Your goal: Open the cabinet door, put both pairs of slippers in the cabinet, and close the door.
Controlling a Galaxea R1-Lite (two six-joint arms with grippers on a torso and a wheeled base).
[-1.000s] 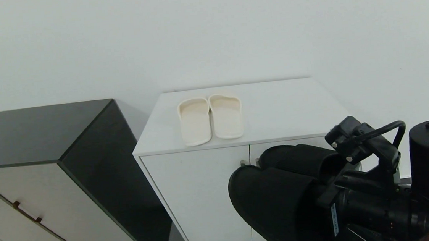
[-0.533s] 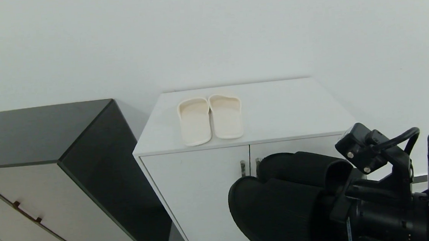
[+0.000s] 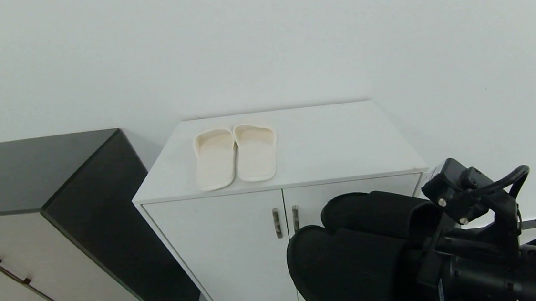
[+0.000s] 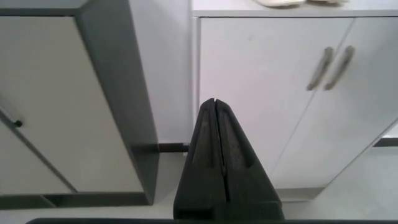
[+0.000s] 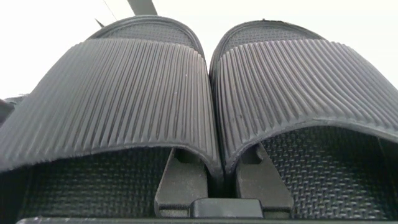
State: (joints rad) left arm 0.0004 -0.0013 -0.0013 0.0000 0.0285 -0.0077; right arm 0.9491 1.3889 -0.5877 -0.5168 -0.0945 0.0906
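Head view: your white cabinet (image 3: 343, 139) had both doors shut, the two bar handles (image 3: 286, 221) just beside each other at the centre seam. Nothing was inside it that you could see. The cream slippers (image 3: 235, 155) lay on its top near the left front corner, side by side and touching, long axes running front to back. I couldn't tell toe from heel. The black slippers (image 3: 352, 254) were off the cabinet, in the air in front of the right door, at the end of your right gripper (image 3: 420, 256). Their rounded toe ends pointed away from the wrist toward the cabinet front, long axes roughly in line with the arm. A dark cabinet (image 3: 35, 169) with a black top stood just left of the white one, its cream drawer fronts closed.

Left wrist view: your left gripper (image 4: 215, 102) had its fingers pressed flat together with nothing between them. It hung low in front of the left part of the white cabinet's left door (image 4: 261, 93). Handles were upright, and the cream pair's edge peeked over the top.

Right wrist view: the right gripper had one finger (image 5: 181, 183) in each black slipper, under the ribbed straps (image 5: 124, 93), pinching the two inner side walls together. The pair was parallel, touching, toes away from the camera.
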